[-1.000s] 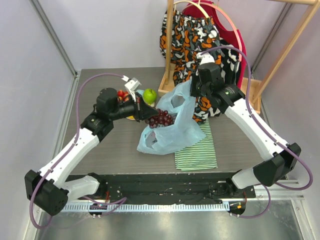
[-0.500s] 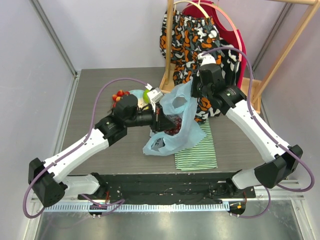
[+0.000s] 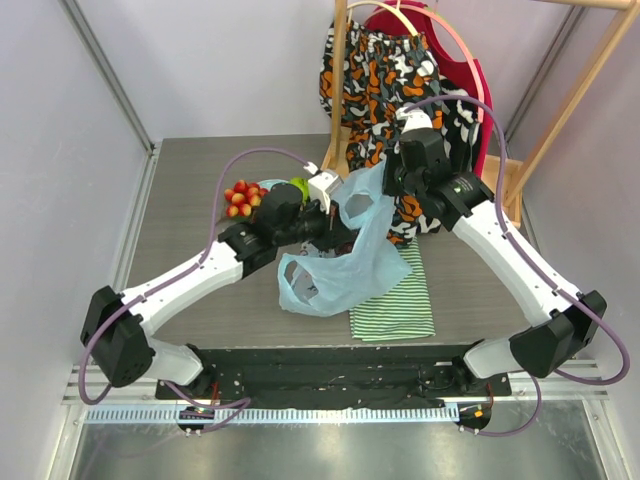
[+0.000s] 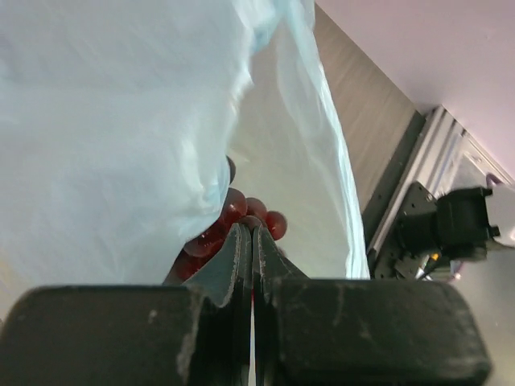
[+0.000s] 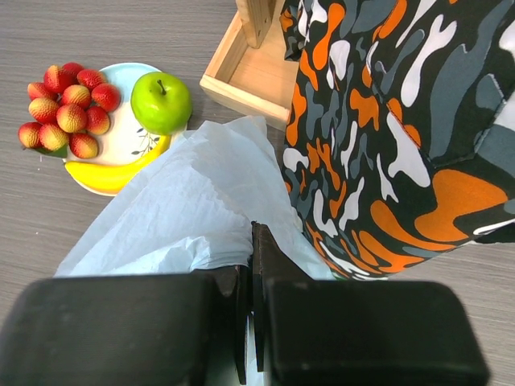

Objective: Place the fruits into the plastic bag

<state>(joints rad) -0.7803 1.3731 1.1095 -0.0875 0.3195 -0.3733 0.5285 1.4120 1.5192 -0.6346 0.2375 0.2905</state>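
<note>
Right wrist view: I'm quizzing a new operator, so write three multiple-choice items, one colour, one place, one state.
1. The thin translucent plastic bag is: A red, B light blue, C black.
2. The shiny green apple sits: A on the pale round plate, B inside the bag, C under the plate.
3. The right fingers are: A wide open, B shut on the apple, C shut on the bag.
Answers: B, its film looks pale blue; A, it rests beside the curved yellow banana; C, they pinch its edge.
</note>
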